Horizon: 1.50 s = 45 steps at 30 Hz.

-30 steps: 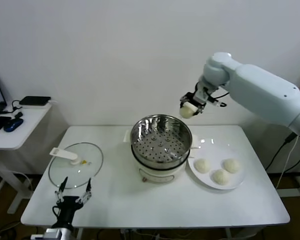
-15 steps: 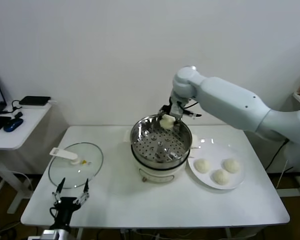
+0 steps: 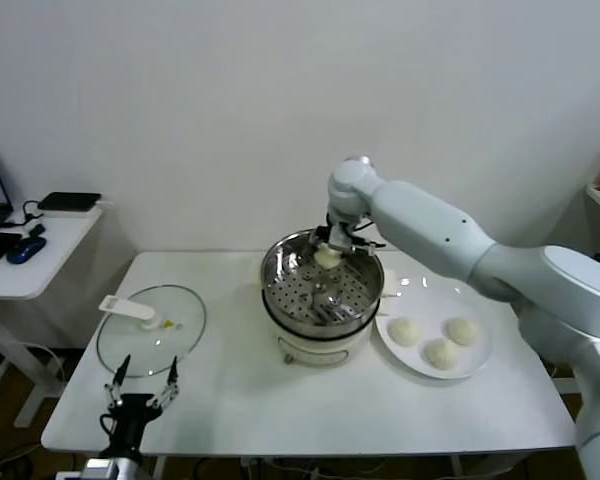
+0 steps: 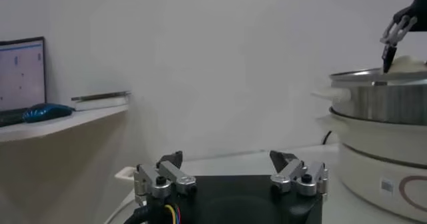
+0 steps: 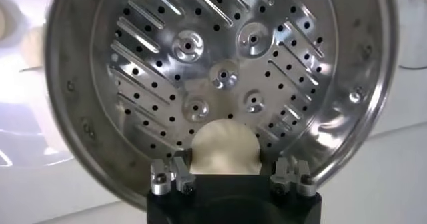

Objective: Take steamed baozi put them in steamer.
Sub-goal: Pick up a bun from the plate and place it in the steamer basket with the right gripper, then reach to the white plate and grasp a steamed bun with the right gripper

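Right end effector [image 3: 329,248] hovers over the steamer [image 3: 322,284], pinching a baozi [image 5: 224,149] above the perforated tray for release; left end effector [image 4: 230,177] waits, spread.

The steamer [image 3: 322,290] is sitting mid-worktop [image 3: 280,410], lid [image 3: 152,328] lying to its left, plate [image 3: 475,360] (three baozi [image 3: 441,353] on it) right.

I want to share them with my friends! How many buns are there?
4: three baozi on the white plate, one at the right gripper over the steamer. None seem hidden.
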### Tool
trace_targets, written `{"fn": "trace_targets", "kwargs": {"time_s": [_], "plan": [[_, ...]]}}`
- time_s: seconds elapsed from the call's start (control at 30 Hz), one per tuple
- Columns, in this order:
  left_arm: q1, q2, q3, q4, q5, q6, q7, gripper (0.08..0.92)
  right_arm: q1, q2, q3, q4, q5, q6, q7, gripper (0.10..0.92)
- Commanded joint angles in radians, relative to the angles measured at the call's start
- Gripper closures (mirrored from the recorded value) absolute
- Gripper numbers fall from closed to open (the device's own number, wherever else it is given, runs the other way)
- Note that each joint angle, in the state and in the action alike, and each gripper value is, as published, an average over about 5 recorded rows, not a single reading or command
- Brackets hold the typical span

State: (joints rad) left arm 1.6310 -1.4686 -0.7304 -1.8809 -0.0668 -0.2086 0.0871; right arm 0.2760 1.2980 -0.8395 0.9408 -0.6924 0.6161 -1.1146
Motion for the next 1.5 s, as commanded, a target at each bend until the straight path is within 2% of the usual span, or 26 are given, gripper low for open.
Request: {"fn": "trace_targets", "kwargs": {"time_s": [0.03, 0.4, 0.57, 0.73, 0.83, 1.0, 1.17, 1.5], "plan": [[-0.003, 0.006, -0.001, 0.002, 0.000, 0.003, 0.001, 0.177, -0.055, 0.044, 0.073, -0.075, -0.104, 0.029, 0.010, 0.337], [0.000, 0.009, -0.003, 0.007, 0.000, 0.002, 0.000, 0.177, -0.066, 0.072, 0.102, -0.108, -0.131, 0.044, 0.015, 0.308], [-0.005, 0.010, -0.010, 0.007, -0.004, 0.003, -0.001, 0.177, -0.064, 0.070, 0.104, -0.110, -0.114, 0.052, 0.016, 0.228], [-0.006, 0.012, -0.016, 0.003, -0.008, 0.005, -0.002, 0.177, -0.044, 0.054, 0.093, -0.092, -0.052, 0.059, 0.005, 0.204], [-0.005, 0.010, -0.016, -0.001, -0.007, 0.005, -0.002, 0.177, 0.004, 0.016, 0.038, -0.045, 0.061, 0.047, -0.024, 0.203], [-0.004, 0.009, -0.017, -0.006, 0.000, 0.005, -0.002, 0.177, 0.190, -0.121, -0.180, 0.092, 0.404, -0.043, -0.098, 0.202], [-0.008, 0.008, -0.015, -0.015, 0.009, 0.009, -0.003, 0.177, 0.369, -0.229, -0.328, 0.123, 0.612, -0.118, -0.116, 0.203], [-0.016, 0.006, -0.001, -0.023, 0.017, 0.015, -0.003, 0.177, 0.545, -0.499, -0.636, 0.251, 1.166, -0.561, -0.049, 0.203]]}}
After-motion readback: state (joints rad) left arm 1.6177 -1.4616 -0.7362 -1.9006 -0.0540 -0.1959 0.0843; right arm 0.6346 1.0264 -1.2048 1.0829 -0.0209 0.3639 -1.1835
